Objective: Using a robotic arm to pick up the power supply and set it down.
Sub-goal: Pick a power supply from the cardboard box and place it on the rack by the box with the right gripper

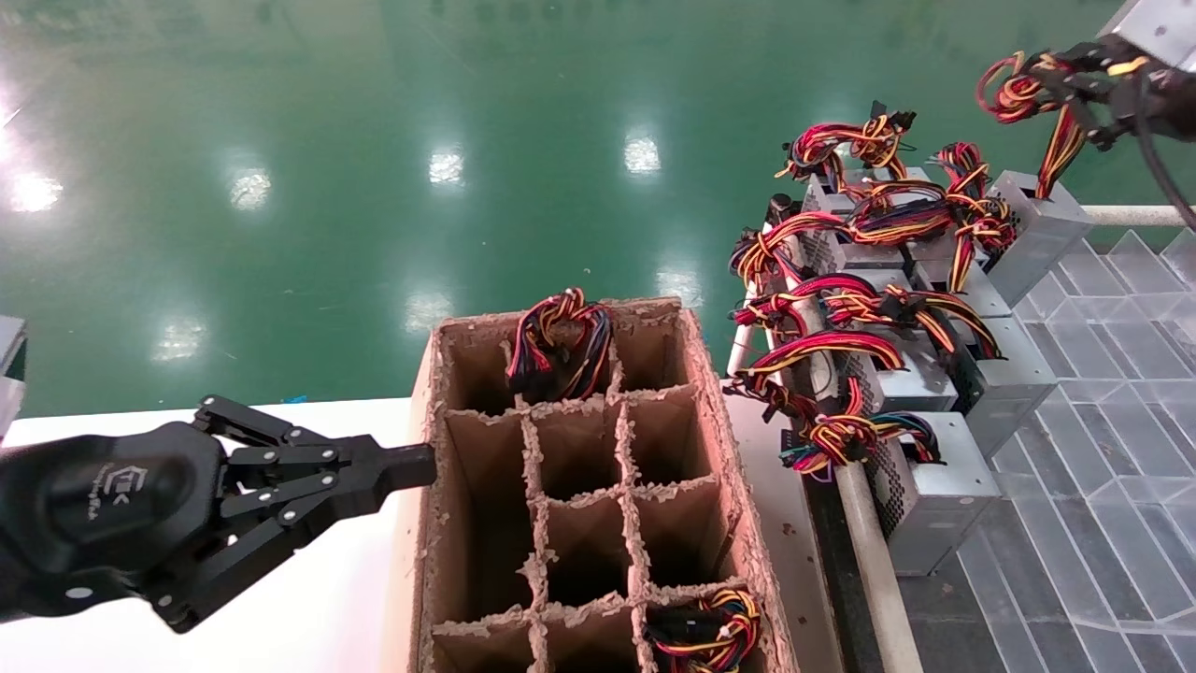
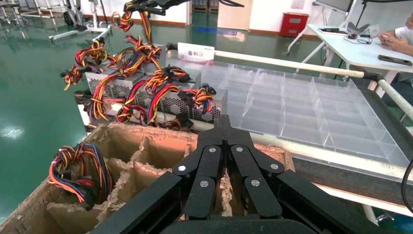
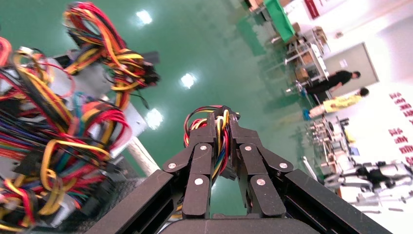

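Note:
At the top right of the head view my right gripper, on the robotic arm with the silver-grey wrist block, is shut on the red, yellow and black wire bundle of a power supply. That silver box hangs tilted below the gripper, at the far end of the row of similar units. In the right wrist view the wires run between the closed fingers of the right gripper. My left gripper is shut on nothing, its tips in the air above the left rim of the cardboard box.
The cardboard box with grid dividers holds wire bundles in a far cell and a near cell. Several other power supplies lie in a row right of it, beside a clear plastic divided tray. A white table lies under my left arm.

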